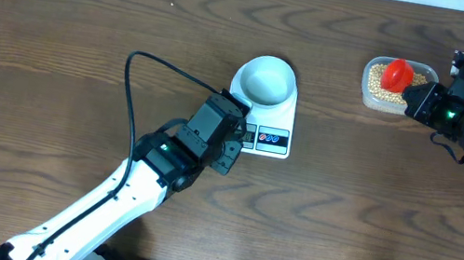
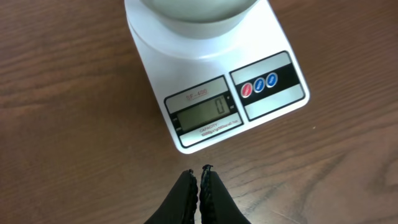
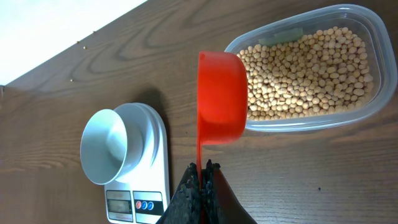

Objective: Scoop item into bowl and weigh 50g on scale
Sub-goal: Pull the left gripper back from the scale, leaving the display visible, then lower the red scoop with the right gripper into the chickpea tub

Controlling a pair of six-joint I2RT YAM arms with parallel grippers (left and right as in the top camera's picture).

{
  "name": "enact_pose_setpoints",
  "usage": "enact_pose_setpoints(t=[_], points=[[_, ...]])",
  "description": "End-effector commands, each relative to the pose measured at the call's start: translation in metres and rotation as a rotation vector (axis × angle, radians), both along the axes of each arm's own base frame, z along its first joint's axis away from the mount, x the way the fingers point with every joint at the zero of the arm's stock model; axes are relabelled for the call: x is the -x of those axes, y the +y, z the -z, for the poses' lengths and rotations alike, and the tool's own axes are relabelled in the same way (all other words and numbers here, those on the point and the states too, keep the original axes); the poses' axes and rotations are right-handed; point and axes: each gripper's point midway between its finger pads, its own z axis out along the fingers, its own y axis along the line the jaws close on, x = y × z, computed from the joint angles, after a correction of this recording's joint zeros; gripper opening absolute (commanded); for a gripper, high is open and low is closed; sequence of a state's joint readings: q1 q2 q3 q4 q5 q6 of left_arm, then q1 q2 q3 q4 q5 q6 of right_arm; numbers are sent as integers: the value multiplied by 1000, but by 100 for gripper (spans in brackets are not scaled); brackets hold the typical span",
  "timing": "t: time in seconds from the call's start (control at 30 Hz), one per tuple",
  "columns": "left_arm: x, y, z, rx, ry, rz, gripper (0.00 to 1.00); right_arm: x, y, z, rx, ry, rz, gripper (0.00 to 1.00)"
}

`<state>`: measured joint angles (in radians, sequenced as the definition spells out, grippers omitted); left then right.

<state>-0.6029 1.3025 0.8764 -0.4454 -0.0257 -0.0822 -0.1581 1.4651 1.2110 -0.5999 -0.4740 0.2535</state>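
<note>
Beans (image 3: 305,74): small, round, tan-yellow and pea-sized, lying loose in a shallow layer inside a clear plastic tub (image 3: 375,93) at the far right of the desk (image 1: 91,12), well apart from the scale (image 2: 152,53). None are seen in the bowl (image 1: 267,77), which is pale, smooth-rimmed and empty and stands on the rear of the scale platform. The display (image 2: 208,112) reads zero with the bowl in place, so the tare is judged to be set.

The right end effector (image 3: 203,171) is closed on the thin handle of a red scoop (image 3: 222,96), whose cup is held on edge over the near rim of the tub. The inside of the cup faces away, so whether it is loaded cannot be told. The left end effector (image 2: 200,171) is closed on nothing and hangs over the desk just in front of the display edge of the scale, without touching it.

The step in hand is judged to be the left arm's move by the scale, while the scoop is held still. The cup should be turned mouth-down into the layer, pushed through and levelled before lifting, with a modest load taken so that round beans are not shed in transit. Pouring into the bowl is best done in small tips, the display being read between them. The scale should not be touched by the left arm, lest the reading be disturbed.
</note>
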Motion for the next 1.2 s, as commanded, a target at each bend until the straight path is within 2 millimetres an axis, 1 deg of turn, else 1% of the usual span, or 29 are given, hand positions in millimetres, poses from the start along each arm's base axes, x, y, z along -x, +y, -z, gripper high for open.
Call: enact_pose_setpoints(t=[0.0,0.03,0.1,0.2,0.23,0.3,0.33,0.37,0.63,0.67,0.7,1.17], points=[[0,5,10,-22,18,-22,9,-2,4,-10,13,-31,-22,1],[0,5,10,-21,17,-22,17,-2,4,-10,13,-30,-22,1],[-2,4,8,-16,9,-22,25,-2,4,-10,15,-31,-24,1],[-3,3,7,-12,4,-22,40,-2,4,-10,17,-32,-26,1],[-3,3,7,-12,4,-22,46,-2,4,-10,17,-32,-26,1],[-3,3,7,-12,4,-22,64,-2,4,-10,17,-32,-26,1],[-3,3,7,-13,4,-22,72,-2,4,-10,17,-32,-26,1],[-3,3,7,-13,5,-22,76,-2,4,-10,17,-32,-26,1],[-3,4,7,-13,5,-22,77,-2,4,-10,17,-32,-26,1],[-3,3,7,-13,5,-22,91,-2,4,-10,17,-32,-26,1],[-3,4,7,-13,5,-22,98,-2,4,-10,17,-32,-26,1],[-3,4,7,-13,5,-22,98,-1,4,-9,16,-28,-26,1]])
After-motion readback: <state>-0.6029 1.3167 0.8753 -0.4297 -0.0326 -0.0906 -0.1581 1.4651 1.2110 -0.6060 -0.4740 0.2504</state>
